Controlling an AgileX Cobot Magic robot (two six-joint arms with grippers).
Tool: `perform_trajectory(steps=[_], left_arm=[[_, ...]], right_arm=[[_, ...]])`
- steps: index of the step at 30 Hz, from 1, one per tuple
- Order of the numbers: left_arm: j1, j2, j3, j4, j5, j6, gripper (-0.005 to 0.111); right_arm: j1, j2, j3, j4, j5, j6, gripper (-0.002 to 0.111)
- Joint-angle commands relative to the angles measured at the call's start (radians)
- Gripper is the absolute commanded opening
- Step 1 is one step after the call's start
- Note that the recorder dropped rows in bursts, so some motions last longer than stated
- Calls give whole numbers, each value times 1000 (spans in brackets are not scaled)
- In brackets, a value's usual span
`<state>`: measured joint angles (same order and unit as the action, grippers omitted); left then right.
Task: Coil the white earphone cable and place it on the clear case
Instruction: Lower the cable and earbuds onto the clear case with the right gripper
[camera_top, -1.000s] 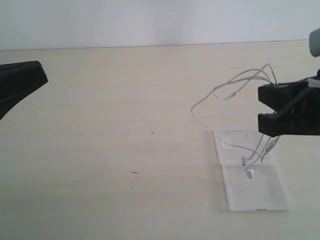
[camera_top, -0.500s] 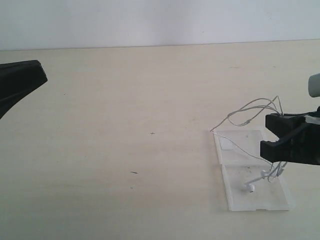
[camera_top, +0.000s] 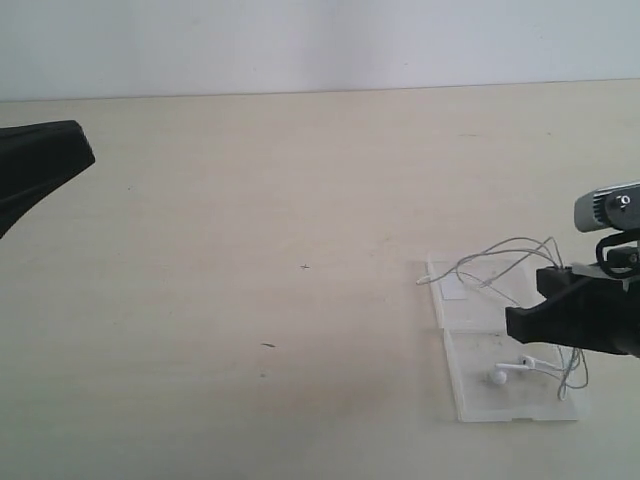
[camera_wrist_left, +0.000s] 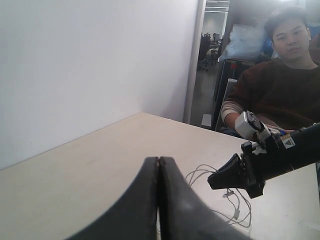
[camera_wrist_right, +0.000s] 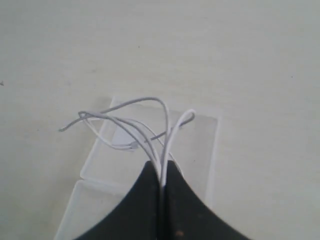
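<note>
Writing: the only label is a small white sticker (camera_top: 455, 288) in the far half of the clear case (camera_top: 490, 405). Its print is too small to read.

Materials:
- Desk (camera_top: 250, 250): pale, matte wood grain with a few dark specks. A plain white wall stands behind it.
- Case: flat transparent plastic, two square halves joined at a hinge, lying open on the desk at the right.
- Earphone cable (camera_wrist_right: 169, 145): very thin white wire, springy, standing in loose arcs.
- Both sets of fingers are black, smooth and wedge-shaped.

Right fingers (camera_wrist_right: 147, 205): pressed together, pinching several cable strands at the tips. They are low over the right side of the case, near the hinge line. From the pinch, loops arch over the far half and the sticker. One bend of the cable pokes just past the case's left edge. An earbud (camera_top: 499, 377) lies on the near half, and thin strands trail along that half's right edge.

Left fingers (camera_wrist_left: 142, 210): closed flush, holding nothing, well apart from the case at the left side of the desk.

Change: a second ago the right fingers were higher, with the loops standing tall beyond the case and reaching out over bare desk. Half a second ago they were partway down. Now the bundle sits almost wholly over the case. The left fingers are unchanged.
</note>
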<state>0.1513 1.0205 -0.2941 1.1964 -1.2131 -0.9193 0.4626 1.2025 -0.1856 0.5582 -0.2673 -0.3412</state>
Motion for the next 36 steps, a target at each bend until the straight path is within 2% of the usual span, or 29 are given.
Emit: perform_trajectory(steps=[1, 10, 23, 36], left_arm=[[2, -7, 2, -9, -8, 1, 0], [2, -7, 2, -5, -8, 1, 0], [2, -7, 2, 0, -8, 1, 0], [2, -7, 2, 3, -8, 1, 0]], right_arm=[[-5, 57, 4, 12, -26, -23, 0], [-5, 154, 4, 12, -58, -33, 0], [-5, 219, 4, 98, -198, -32, 0], [-5, 219, 4, 91, -75, -57, 0]])
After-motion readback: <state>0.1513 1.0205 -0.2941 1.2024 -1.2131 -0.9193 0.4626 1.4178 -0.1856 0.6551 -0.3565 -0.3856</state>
